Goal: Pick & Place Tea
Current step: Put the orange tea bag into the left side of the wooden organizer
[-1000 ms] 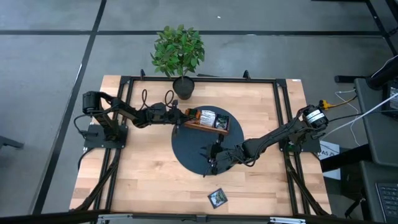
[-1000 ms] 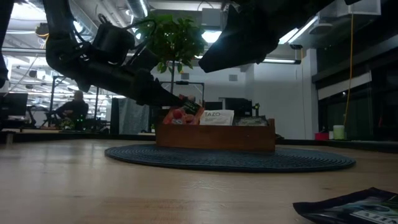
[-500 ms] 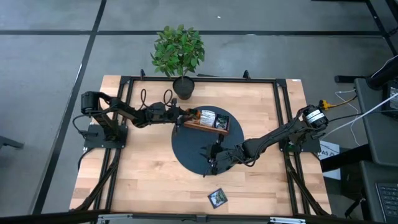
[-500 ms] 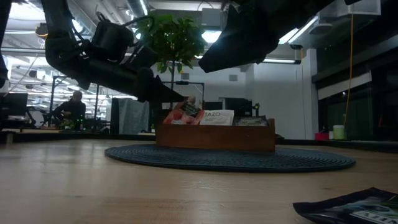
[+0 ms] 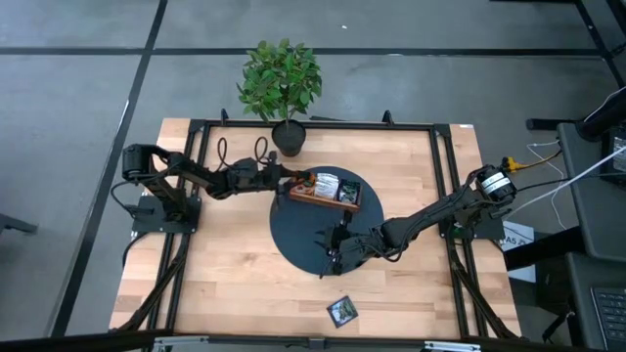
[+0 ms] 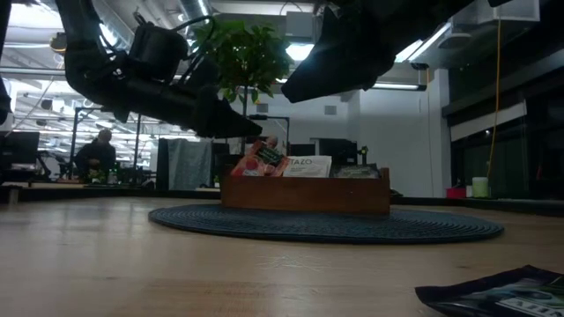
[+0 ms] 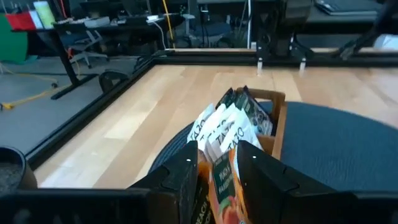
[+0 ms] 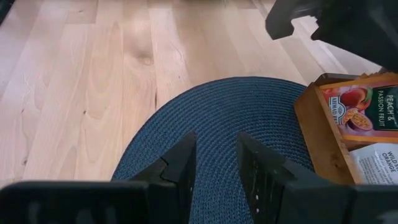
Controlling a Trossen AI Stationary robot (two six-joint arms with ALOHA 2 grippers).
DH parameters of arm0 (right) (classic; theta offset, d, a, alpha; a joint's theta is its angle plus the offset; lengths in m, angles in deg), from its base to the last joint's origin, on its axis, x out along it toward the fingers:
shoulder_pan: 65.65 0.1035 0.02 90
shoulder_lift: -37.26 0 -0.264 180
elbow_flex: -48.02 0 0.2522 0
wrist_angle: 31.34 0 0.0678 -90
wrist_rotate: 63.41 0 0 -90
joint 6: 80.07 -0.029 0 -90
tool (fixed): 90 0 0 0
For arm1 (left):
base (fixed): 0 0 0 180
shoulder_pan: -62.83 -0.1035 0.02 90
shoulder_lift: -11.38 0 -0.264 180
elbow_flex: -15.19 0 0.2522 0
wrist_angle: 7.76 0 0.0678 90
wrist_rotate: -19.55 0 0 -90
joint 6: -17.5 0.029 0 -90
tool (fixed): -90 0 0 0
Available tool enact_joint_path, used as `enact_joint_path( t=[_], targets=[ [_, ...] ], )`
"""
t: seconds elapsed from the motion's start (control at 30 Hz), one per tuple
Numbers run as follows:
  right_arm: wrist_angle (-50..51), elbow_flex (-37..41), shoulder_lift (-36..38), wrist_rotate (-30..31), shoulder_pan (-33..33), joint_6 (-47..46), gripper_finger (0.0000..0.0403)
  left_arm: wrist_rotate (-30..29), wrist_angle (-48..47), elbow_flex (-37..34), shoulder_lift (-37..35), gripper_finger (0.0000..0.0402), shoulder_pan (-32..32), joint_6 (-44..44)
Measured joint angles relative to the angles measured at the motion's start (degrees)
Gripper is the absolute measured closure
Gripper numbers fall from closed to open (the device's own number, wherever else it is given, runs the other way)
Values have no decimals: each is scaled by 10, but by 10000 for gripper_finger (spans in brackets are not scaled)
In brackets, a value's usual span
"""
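Left gripper: my left gripper [image 5: 285, 179] hangs just above the left end of the wooden tray [image 5: 326, 199], its fingers [image 7: 186, 171] apart, with the orange sachet [image 7: 219, 180] showing in the gap between them but nothing pinched.
Why there: I judge this is the spot over the end compartment where the orange sachets belong.
Orange sachet: it leans tilted in that end compartment [image 6: 262, 160], against the white sachets [image 6: 307, 165] beside it.
Right gripper: my right gripper [image 8: 214, 158] hovers over the near part of the blue round mat [image 8: 205, 118], jaws parted and empty, waiting.
Loose tea: one dark sachet [image 5: 341, 310] lies flat on the bare table [image 5: 225, 284] near the front edge, well apart from the tray; I judge it is next.
Hard to make out: the tray's walls hide how many sachets stand in each compartment, and the dark ones at the right end are too dim to count.
Cut off: the low view shows only a corner of the loose dark sachet.
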Motion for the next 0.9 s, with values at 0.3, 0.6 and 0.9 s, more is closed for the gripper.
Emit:
enact_joint_path(
  t=[0.3,0.6,0.9],
  targets=[
    [5,0,2,0,0,-8,286,-5,-112,54,-15,290,5,-11],
    [33,0,46,25,3,32,286,-14,-418,150,-69,290,28,22],
    [-9,55,51,16,3,13,286,-73,-663,274,-98,290,59,70]
  ],
)
